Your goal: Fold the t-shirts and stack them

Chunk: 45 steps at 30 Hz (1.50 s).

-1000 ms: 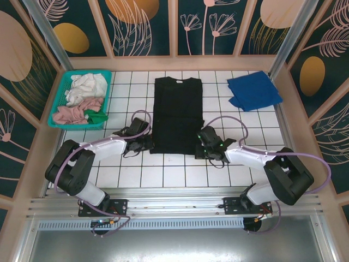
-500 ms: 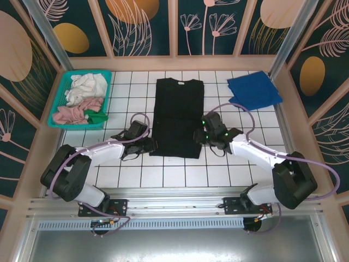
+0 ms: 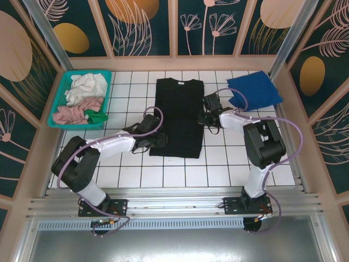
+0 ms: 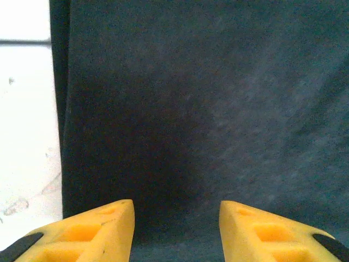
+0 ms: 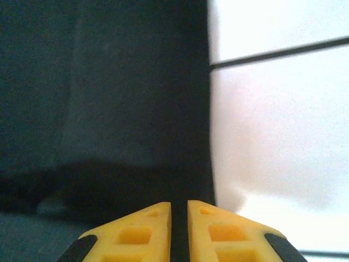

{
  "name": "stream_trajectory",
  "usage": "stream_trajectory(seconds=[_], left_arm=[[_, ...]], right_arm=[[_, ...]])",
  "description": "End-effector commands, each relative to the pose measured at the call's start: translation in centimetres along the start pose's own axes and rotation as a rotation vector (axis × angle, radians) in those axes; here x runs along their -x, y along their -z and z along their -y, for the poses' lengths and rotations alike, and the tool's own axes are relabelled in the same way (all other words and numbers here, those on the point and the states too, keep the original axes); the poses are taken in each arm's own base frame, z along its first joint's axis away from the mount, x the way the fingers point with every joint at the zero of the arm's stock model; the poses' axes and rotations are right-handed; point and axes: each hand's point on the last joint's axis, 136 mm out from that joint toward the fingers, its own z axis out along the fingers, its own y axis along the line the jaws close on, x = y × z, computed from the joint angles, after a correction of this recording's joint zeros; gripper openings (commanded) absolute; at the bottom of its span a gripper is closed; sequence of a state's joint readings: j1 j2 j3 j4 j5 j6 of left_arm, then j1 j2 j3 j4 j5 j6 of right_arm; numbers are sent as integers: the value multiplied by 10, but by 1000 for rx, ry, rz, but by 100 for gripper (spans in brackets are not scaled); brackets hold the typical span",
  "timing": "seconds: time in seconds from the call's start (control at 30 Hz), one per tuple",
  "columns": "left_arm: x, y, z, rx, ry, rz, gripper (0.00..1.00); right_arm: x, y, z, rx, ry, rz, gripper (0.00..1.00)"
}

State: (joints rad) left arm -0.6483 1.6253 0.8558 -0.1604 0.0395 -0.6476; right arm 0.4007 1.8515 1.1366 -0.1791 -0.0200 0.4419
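Observation:
The black t-shirt [image 3: 177,117] lies flat as a long narrow strip in the middle of the tiled table. The blue t-shirt [image 3: 253,90] lies folded at the back right. My left gripper [image 3: 159,141] rests at the black shirt's lower left edge. In the left wrist view it [image 4: 176,218] stands open over the black cloth [image 4: 207,109], holding nothing. My right gripper [image 3: 206,115] is at the middle of the shirt's right edge. In the right wrist view it [image 5: 179,204] hovers over that edge [image 5: 136,109], its jaws a thin slit apart with the cloth lying flat beneath.
A teal mesh basket [image 3: 60,95] with white, pink and green cloths stands at the back left. White tiles [image 3: 163,174] lie bare in front of the shirt. Wooden-framed panels wall in the table at the back and sides.
The left gripper has opened and slid right onto the shirt's lower left edge. The right arm has swung from the shirt's lower right corner up to the middle of its right edge.

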Motion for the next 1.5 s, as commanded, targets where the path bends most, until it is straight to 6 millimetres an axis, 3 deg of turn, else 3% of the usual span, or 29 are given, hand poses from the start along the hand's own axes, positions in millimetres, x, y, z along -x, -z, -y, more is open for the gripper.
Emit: stream_trajectory(seconds=[0.0, 0.13, 0.2, 0.3, 0.37, 0.43, 0.5, 0.63, 0.73, 0.93, 1.03, 1.23, 1.4, 1.47], left_arm=[[-19, -9, -25, 70, 7, -25, 46], [-35, -14, -39, 103, 19, -52, 46], [-37, -12, -41, 108, 21, -58, 46], [-32, -3, -38, 96, 27, -32, 48], [-27, 7, -34, 82, 32, -9, 52], [-21, 18, -29, 60, 41, 23, 55], [-18, 27, -30, 62, 54, 47, 57], [-24, 37, -45, 115, 88, 61, 60], [-35, 31, -49, 102, 101, 45, 61], [-53, 13, -45, 40, 121, -15, 60], [-54, 10, -48, 51, 123, -11, 57], [-46, 4, -32, -22, 120, 1, 51], [-38, 1, -18, -76, 113, 8, 50], [-35, 3, -12, -103, 114, 14, 45]], right_arm=[[21, -7, 8, -15, 4, 21, 16], [23, -23, 21, -35, 4, -20, 16], [25, -22, 24, -58, 15, -25, 16], [29, 1, 22, -49, 13, 17, 17], [27, 20, 20, -30, -2, 44, 23], [13, 41, 18, -22, -31, 69, 35], [-11, 55, 13, 5, -55, 69, 46], [-81, 75, -1, 35, -81, 28, 53], [-131, 82, -6, 58, -118, -30, 56], [-178, 82, -17, 133, -150, -103, 59], [-184, 72, -16, 118, -145, -120, 58], [-179, 62, -38, 181, -128, -125, 54], [-172, 61, -51, 207, -108, -117, 51], [-169, 63, -55, 200, -97, -113, 50]])
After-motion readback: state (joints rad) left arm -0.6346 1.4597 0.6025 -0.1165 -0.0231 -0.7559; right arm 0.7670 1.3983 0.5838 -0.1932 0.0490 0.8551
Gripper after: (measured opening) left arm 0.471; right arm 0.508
